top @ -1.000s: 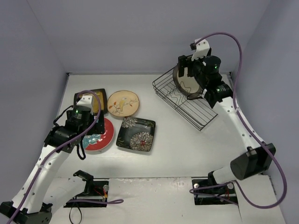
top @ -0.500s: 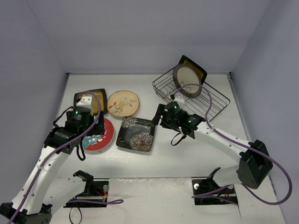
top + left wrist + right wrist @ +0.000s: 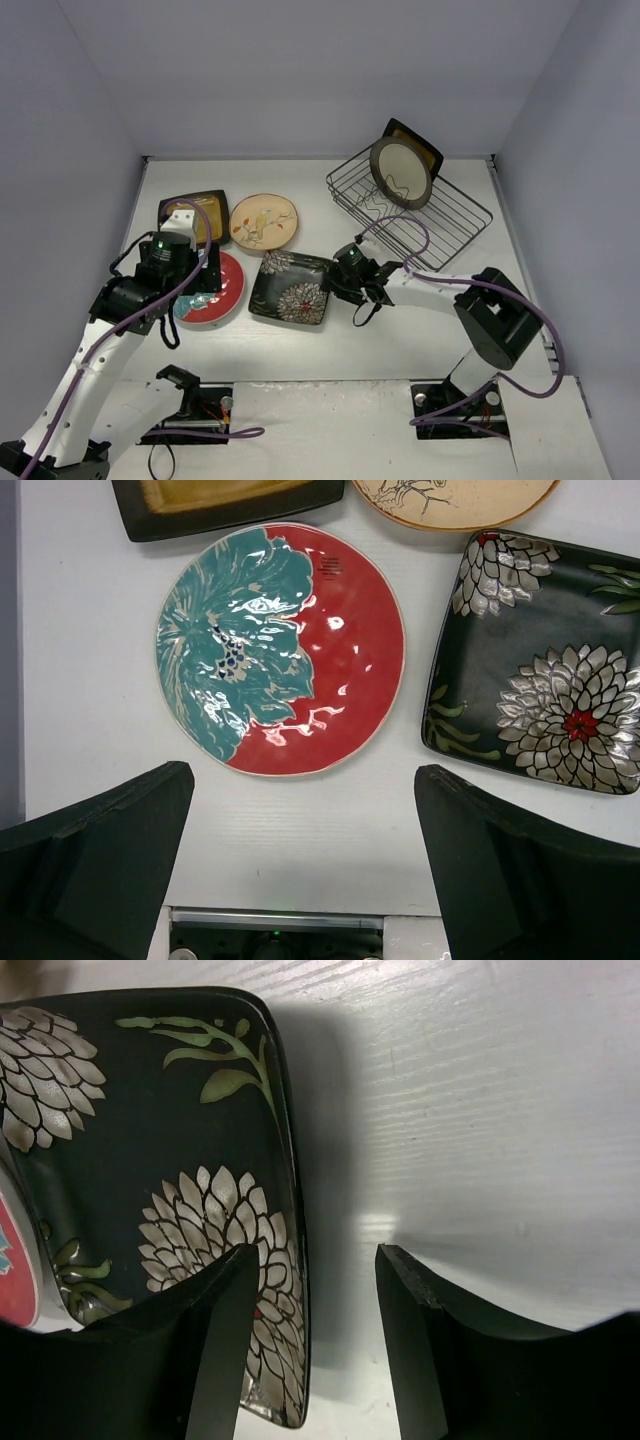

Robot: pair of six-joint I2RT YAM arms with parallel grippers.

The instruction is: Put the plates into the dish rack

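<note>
The black wire dish rack (image 3: 440, 222) stands at the back right with the round cream brown-rimmed plate (image 3: 400, 172) and a square amber plate (image 3: 426, 152) upright in it. On the table lie the other amber plate (image 3: 210, 208), the small beige plate (image 3: 264, 221), the red-teal floral plate (image 3: 222, 290) (image 3: 280, 650) and the dark flowered plate (image 3: 291, 287) (image 3: 540, 660) (image 3: 150, 1190). My right gripper (image 3: 340, 283) (image 3: 315, 1330) is open, its jaws straddling the dark plate's right rim. My left gripper (image 3: 190, 298) (image 3: 300, 865) is open and empty above the table beside the red-teal plate.
Grey walls enclose the table on three sides. The arm bases and cable mounts (image 3: 195, 405) sit at the near edge. Purple cables trail along both arms.
My right arm left the rack, where the cream plate now stands, and came down to the dark plate's right edge. My left arm barely moved.
</note>
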